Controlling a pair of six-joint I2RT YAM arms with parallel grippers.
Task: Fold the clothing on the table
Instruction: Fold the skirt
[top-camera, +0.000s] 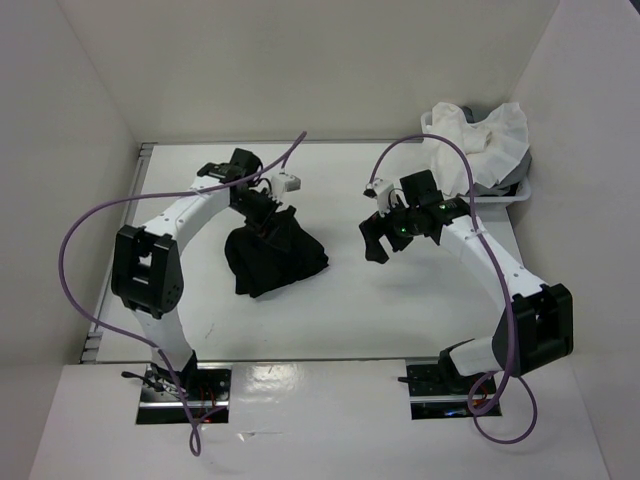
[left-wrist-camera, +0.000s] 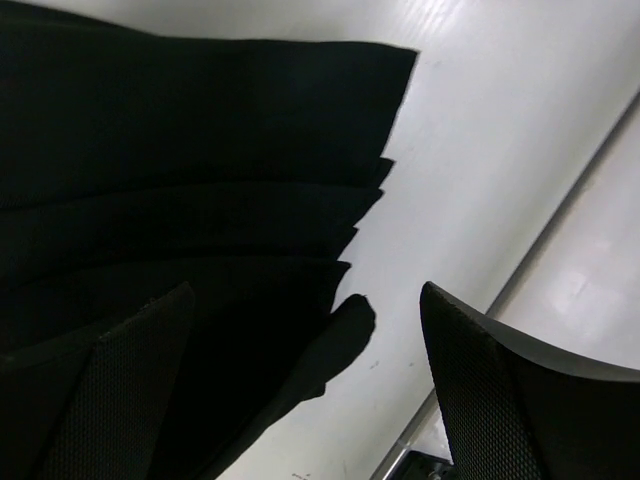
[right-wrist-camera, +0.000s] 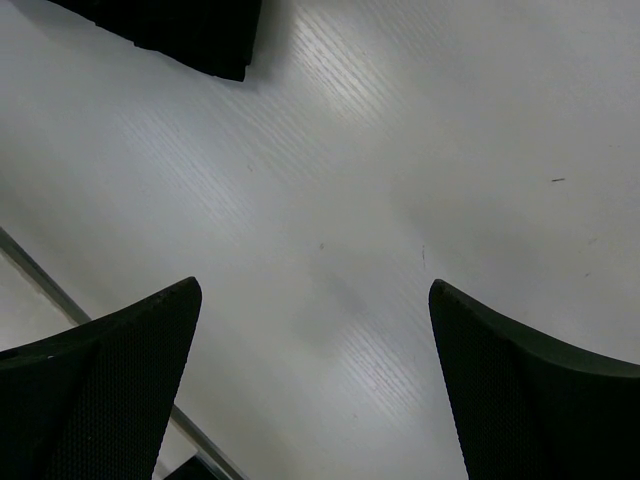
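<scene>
Right now the clothing — a black pleated skirt — is lying bunched in a dark heap on the table, left of centre and nearer the left arm than the right. From above, its outline is looking irregular, with one pointed corner reaching toward the far side beneath the left gripper. That claw is hanging over the heap's far edge with its jaws spread wide and pinching nothing.

Through the left wrist camera the skirt is showing stacked pleat edges stepping down along its right-hand side. A rounded flap of fabric is curling out onto the white surface between the two fingers. The left-hand finger is sitting in front of the black cloth; whether it is touching the fabric I cannot tell.

The right gripper is hovering over bare tabletop to the right of the skirt, apart from it — its jaws are likewise standing wide and empty. Its wrist camera is showing white table between the fingers, with a corner of the black skirt peeking in at the top left.

At the far right corner of the table a small white basket is holding white and grey cloths, which are heaping above its rim.
</scene>
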